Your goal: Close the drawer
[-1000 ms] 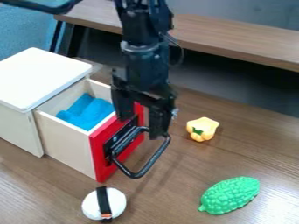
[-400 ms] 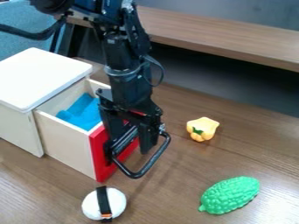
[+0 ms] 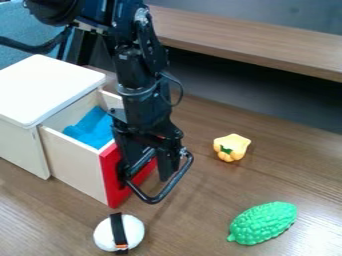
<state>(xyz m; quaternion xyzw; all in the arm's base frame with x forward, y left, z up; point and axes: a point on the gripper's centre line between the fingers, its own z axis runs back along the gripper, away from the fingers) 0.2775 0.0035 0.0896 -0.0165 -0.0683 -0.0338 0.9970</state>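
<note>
Camera view, brown wood-grain table (image 3: 207, 215), wooden ledge (image 3: 254, 42) behind

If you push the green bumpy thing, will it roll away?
It might roll a little, since the green bumpy thing has rounded sides, but it would probably wobble because it is longer than it is wide. The bumps all over it would probably make it easy to grip. It looks like molded plastic, so I'd guess it's stiff and light.
</note>
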